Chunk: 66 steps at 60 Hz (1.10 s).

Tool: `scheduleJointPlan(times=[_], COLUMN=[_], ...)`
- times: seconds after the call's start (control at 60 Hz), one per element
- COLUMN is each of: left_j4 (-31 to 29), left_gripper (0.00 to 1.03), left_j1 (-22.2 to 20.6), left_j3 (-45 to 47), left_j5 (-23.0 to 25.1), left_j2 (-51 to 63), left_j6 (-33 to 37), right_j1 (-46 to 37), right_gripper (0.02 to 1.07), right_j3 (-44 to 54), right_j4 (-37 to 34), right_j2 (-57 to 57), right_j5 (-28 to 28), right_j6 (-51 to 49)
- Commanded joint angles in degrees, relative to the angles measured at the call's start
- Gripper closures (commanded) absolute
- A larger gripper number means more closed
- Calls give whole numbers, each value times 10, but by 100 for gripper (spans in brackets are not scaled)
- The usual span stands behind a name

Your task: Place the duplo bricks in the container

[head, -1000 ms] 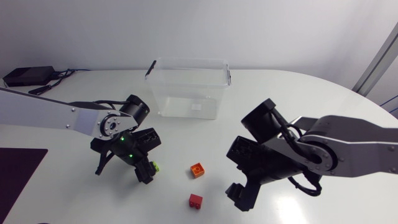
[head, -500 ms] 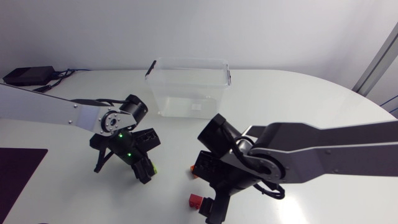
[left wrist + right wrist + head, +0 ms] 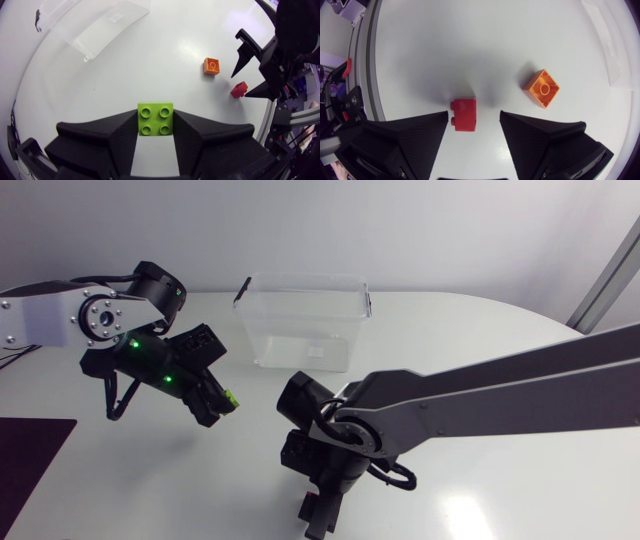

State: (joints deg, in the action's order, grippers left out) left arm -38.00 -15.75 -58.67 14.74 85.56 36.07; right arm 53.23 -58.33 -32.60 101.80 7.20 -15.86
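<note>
Right gripper [image 3: 473, 116], spread over the red brick [image 3: 463, 115], should centre, lower square and close on its flat sides, while left gripper [image 3: 156, 116], pinching the green brick [image 3: 156, 120], makes for the container [image 3: 305, 320]

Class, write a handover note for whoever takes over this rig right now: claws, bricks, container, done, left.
Left claw: shut on the green four-stud duplo brick, off the table.
Right claw: open, straddling the small red duplo brick on the table.
Orange square duplo brick: on the table near the red one.
Clear plastic container: no bricks inside.
Done: green grasped. Left: all three into the container.
</note>
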Motion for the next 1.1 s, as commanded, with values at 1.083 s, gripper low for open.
scheduleJointPlan(times=[1.083], left_j4=[185], left_gripper=[72], left_j1=[-12], left_j3=[-373], left_j5=[5], left_j2=[245], left_j6=[-246], right_j1=[-176], right_gripper=[88], right_j3=[-95], right_j4=[-121], right_j2=[-143], right_j5=[56], right_j6=[-54])
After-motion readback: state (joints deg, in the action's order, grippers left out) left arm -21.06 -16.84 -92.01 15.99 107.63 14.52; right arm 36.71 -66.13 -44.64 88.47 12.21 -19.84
